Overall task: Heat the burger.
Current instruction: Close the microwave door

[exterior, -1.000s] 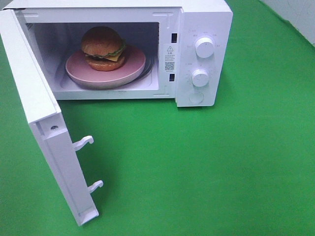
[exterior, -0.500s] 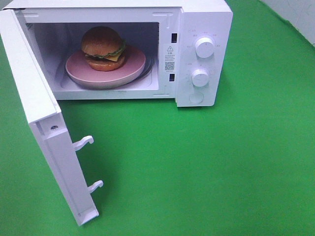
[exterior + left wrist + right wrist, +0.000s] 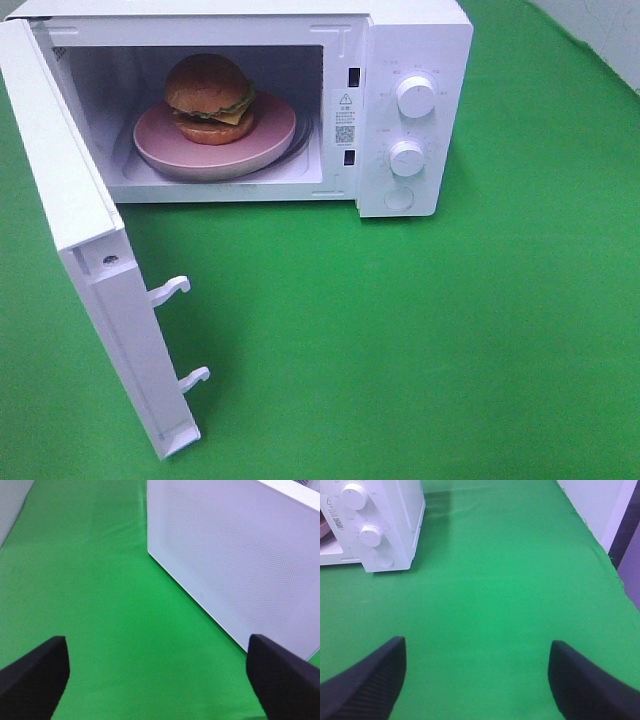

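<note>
The burger (image 3: 209, 98) rests on a round pink plate (image 3: 270, 135) inside the white microwave (image 3: 415, 40), whose door (image 3: 85, 250) hangs wide open to the left. Neither gripper appears in the exterior high view. In the left wrist view my left gripper (image 3: 157, 672) stands open over green cloth, with the outer face of the door (image 3: 235, 555) ahead of it. My right gripper (image 3: 477, 677) is open too, empty, above the cloth, well short of the microwave's control panel (image 3: 367, 525).
Two knobs (image 3: 415, 97) and a round button (image 3: 398, 198) sit on the microwave's right panel. Two white latch hooks (image 3: 170, 290) stick out of the door edge. The green cloth's right edge (image 3: 600, 550) borders a pale wall.
</note>
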